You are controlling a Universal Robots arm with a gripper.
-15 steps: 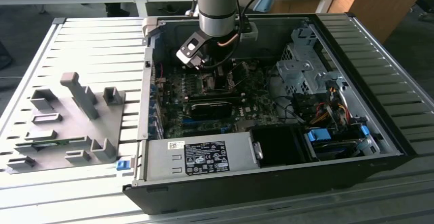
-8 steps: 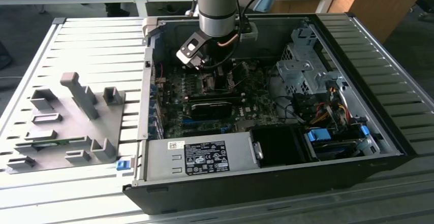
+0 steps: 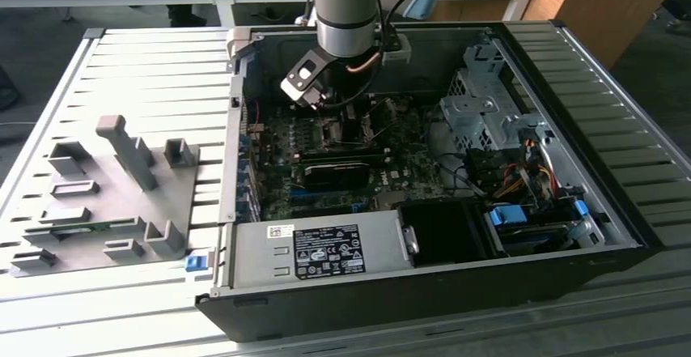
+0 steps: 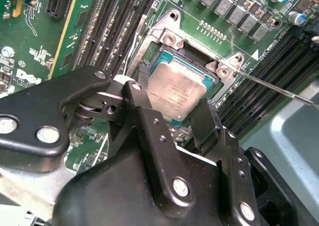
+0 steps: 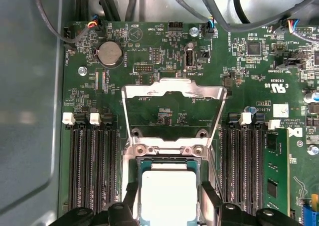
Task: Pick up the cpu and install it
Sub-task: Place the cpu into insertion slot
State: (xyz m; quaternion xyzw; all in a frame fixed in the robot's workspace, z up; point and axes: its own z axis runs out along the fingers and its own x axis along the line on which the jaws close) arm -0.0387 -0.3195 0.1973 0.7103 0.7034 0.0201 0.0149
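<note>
Placement looks nearly finished: the cpu (image 4: 177,89) lies silver top up in the socket (image 4: 196,59) on the motherboard (image 5: 159,46), inside the open computer case (image 3: 432,308). The gripper (image 4: 173,109) has its jaws open beside two opposite edges of the chip, so by my reckoning it has been let go. The hinged metal frame (image 5: 174,91) stands raised and the thin lever (image 4: 279,89) sits unlatched; nothing is clamped down yet.
</note>
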